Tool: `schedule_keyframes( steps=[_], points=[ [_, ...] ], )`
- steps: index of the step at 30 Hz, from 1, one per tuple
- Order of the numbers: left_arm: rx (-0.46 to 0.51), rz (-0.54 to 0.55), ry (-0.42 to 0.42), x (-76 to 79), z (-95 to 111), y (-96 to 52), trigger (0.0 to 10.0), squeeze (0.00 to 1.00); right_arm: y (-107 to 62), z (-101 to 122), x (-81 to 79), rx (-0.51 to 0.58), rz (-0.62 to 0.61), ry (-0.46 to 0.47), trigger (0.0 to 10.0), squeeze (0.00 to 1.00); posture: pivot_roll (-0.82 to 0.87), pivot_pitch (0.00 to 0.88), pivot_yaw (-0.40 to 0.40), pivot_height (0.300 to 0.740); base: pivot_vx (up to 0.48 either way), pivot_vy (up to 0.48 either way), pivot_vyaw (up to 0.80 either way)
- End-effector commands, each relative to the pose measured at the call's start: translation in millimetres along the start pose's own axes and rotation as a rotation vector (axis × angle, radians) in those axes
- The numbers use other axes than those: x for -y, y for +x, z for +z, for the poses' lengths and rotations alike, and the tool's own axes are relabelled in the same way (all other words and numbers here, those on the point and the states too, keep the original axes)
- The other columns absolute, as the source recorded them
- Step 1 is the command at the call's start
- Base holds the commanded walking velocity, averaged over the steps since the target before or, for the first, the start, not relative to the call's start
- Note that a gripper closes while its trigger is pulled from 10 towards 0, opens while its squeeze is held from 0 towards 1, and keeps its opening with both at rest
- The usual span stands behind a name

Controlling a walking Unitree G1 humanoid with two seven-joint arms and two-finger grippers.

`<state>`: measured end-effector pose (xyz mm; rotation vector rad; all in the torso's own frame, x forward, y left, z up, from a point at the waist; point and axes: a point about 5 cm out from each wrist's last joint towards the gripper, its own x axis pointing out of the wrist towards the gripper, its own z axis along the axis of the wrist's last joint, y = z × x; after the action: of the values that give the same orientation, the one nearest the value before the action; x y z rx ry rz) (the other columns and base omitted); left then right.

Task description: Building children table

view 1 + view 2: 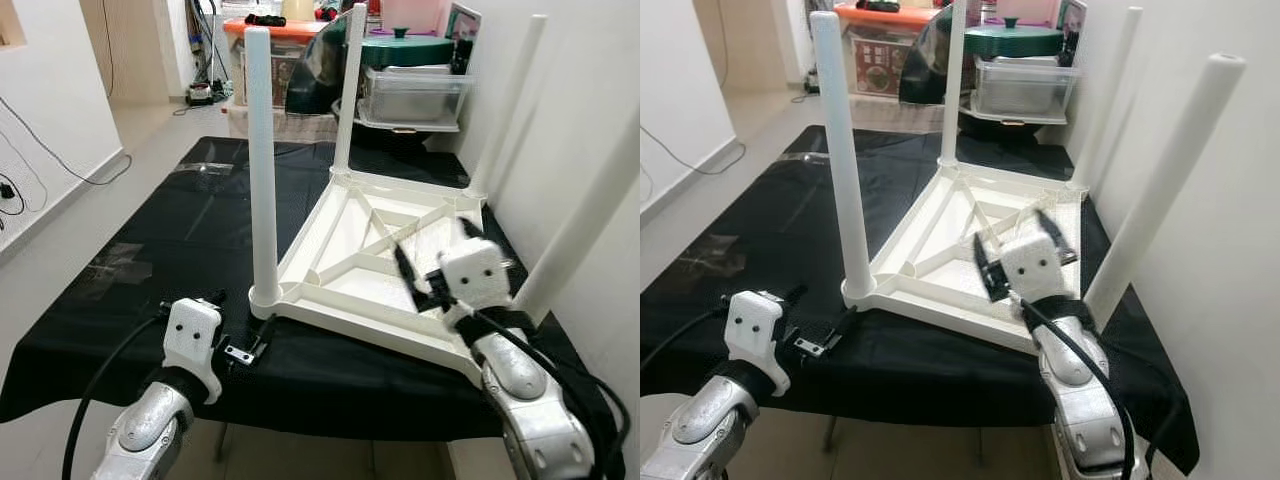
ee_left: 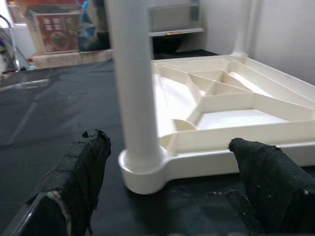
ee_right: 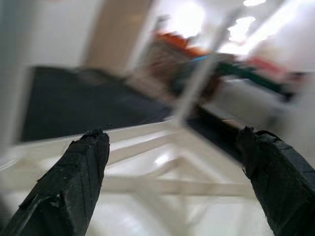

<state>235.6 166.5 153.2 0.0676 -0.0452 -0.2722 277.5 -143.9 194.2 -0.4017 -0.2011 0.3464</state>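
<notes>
A white children's table [image 1: 360, 262] lies upside down on the black cloth, ribbed underside up, with several white legs pointing upward. My left gripper [image 1: 240, 325] hovers low at the front, just before the base of the near left leg [image 1: 262, 160]. Its fingers [image 2: 83, 167] are open, and the leg's foot socket [image 2: 142, 167] shows between them in the left wrist view. My right gripper [image 1: 435, 250] is open over the underside ribs, close to the near right leg [image 1: 590, 210]. It holds nothing, and the right wrist view is motion-blurred.
The black-covered work table [image 1: 180, 230] has its front edge right under my arms. A white wall [image 1: 600, 80] runs close along the right side. Plastic storage boxes [image 1: 410, 90] with a green lid stand behind. Cables [image 1: 60, 160] trail on the floor at left.
</notes>
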Motion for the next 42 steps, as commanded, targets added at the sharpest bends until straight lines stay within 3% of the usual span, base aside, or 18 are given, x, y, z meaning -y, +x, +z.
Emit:
schedule_keyframes(
  steps=[1,7,12,21,33,38,42],
  points=[
    [0.003,0.085,0.014,-24.5,2,-7.7,10.0,0.0,8.5,-6,-9.2,-0.015,0.145,0.026,10.0,0.0,0.09,0.0,-0.128,0.74,0.0,0.0,0.0],
    [-0.006,0.106,0.002,-27.9,1,-10.6,10.0,0.0,13.0,-8,-11.6,-0.026,0.139,0.047,10.0,0.0,0.1,0.0,-0.136,0.74,0.0,0.0,0.0],
    [-0.006,0.071,-0.022,-19.0,1,-9.1,10.0,0.0,16.0,-15,-13.5,-0.065,0.097,0.088,10.0,0.0,0.1,0.0,-0.121,0.74,0.0,0.48,0.0],
    [0.011,0.038,-0.014,-16.7,5,-2.2,10.0,0.0,14.8,-27,-11.9,-0.109,0.123,0.098,10.0,0.0,0.09,0.0,-0.114,0.74,0.0,0.48,0.0],
    [0.032,0.036,-0.018,-10.5,5,1.1,10.0,0.0,17.4,-38,-14.2,-0.15,0.116,0.074,10.0,0.0,0.1,0.0,-0.127,0.74,0.0,0.0,0.4],
    [0.036,0.03,-0.019,-9.7,4,1.6,10.0,0.0,16.6,-47,-7.5,-0.197,0.097,0.051,10.0,0.0,0.1,0.0,-0.126,0.74,0.0,0.0,0.0],
    [0.029,0.016,-0.017,-7.5,3,2.2,10.0,0.0,10.5,-67,9.5,-0.282,0.166,-0.023,10.0,0.0,0.1,0.0,-0.124,0.74,0.0,0.0,0.0]
  ],
)
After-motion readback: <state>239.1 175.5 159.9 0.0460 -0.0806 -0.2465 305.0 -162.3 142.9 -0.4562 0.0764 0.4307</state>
